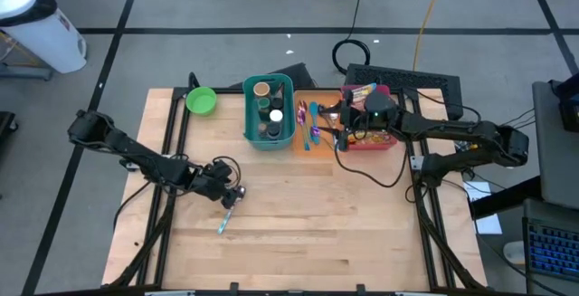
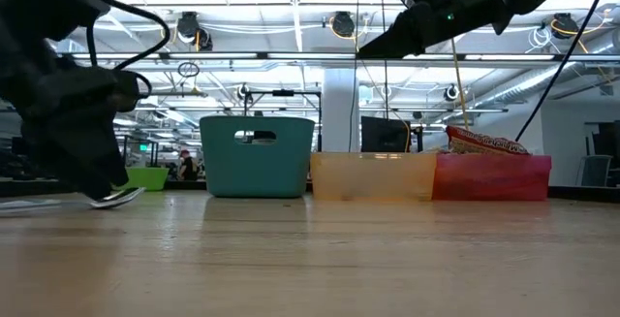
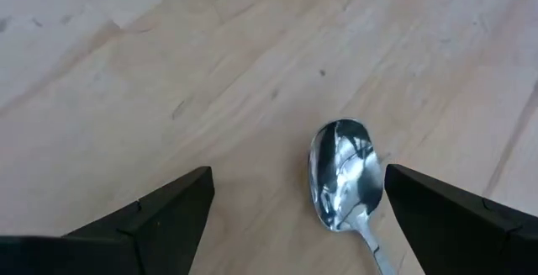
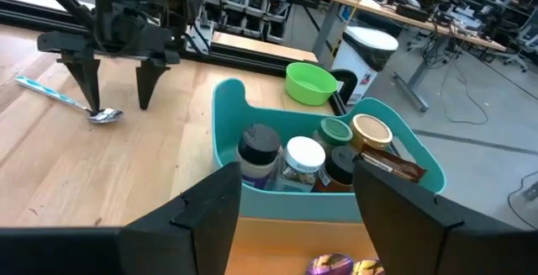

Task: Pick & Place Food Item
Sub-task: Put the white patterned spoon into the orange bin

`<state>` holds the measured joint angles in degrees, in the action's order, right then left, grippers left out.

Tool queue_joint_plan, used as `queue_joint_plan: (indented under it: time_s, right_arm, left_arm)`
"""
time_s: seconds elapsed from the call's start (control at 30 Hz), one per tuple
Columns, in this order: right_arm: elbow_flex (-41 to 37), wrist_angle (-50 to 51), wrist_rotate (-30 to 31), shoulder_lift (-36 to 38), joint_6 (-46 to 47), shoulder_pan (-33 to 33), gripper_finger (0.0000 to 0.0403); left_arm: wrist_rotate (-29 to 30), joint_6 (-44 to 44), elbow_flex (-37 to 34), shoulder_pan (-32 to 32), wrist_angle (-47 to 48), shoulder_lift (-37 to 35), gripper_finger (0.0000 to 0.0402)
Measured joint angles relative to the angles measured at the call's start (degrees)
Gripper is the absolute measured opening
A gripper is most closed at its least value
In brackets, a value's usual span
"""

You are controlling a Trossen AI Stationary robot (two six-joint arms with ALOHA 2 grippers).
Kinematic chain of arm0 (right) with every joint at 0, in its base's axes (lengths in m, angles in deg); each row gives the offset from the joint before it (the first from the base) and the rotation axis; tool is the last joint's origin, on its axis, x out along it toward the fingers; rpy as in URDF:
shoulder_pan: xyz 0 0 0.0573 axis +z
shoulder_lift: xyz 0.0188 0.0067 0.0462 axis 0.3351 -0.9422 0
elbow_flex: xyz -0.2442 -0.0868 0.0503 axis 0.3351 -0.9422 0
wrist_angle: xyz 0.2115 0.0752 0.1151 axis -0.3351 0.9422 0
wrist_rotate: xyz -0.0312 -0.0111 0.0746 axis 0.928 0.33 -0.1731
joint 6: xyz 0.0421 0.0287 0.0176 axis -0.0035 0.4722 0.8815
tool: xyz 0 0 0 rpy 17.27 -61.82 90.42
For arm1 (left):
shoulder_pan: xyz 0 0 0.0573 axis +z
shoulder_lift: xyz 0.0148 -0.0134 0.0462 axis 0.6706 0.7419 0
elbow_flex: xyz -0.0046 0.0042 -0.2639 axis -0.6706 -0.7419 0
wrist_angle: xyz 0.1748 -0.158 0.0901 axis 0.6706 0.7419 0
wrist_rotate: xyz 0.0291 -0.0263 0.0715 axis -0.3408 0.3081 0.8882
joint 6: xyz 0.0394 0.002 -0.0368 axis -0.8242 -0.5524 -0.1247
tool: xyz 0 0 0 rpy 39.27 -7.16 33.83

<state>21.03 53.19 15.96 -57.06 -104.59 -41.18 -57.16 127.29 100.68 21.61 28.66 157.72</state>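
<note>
The wooden table point(image 1: 298, 224) is carrying a row of bins along its far edge, and the teal bin point(image 1: 269, 115) is serving as landmark. It is holding jars and bottles point(image 4: 294, 161) standing upright. Touching its right side, an orange tray point(image 1: 312, 133) is holding small utensils; beyond that a red bin point(image 1: 371, 138) is holding packaged snacks point(image 2: 484, 143), the likeliest food items for this task. A green bowl point(image 1: 201, 100) is sitting just left of the teal bin. The right gripper point(image 1: 348, 115) is hovering high over the seam between orange tray and red bin, fingers point(image 4: 210, 216) partly open and holding nothing, wrist camera looking back across the teal bin. The left gripper point(image 1: 231, 194) is working well in front of the teal bin and slightly left of it, fingers point(image 3: 168, 212) spread apart, straddling the bowl of a metal spoon with a light blue handle point(image 1: 224, 219) lying flat on the table. The spoon's long axis is running from the gripper toward the near edge, bowl end between the fingers, handle trailing away. Judgement: the right arm is much nearer the food; the snacks are lying just below and right of its fingers, so a short descent should be reaching them, while the left arm is positioned on a utensil, not food.
</note>
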Motion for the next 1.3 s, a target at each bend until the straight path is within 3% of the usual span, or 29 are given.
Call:
queue_joint_plan:
  time_s: [0.27,0.8,1.3]
  right_arm:
    - [-0.42,-0.08,0.0,-0.02,0.13,-0.02,0.0216]
    - [-1.81,-0.47,0.15,-0.04,-0.28,-0.04,0.0212]
    - [-1.81,-0.47,0.22,-0.04,-0.28,-0.04,0.0206]
  left_arm:
    - [-0.67,-9.6,-1.74,-0.39,-8.36,0.32,0.0357]
    - [-1.23,-14.8,-1.7,-1.35,-11.61,3.96,0.0256]
    - [-1.19,-13.4,-1.64,-1.35,-11.82,6.68,0.0106]
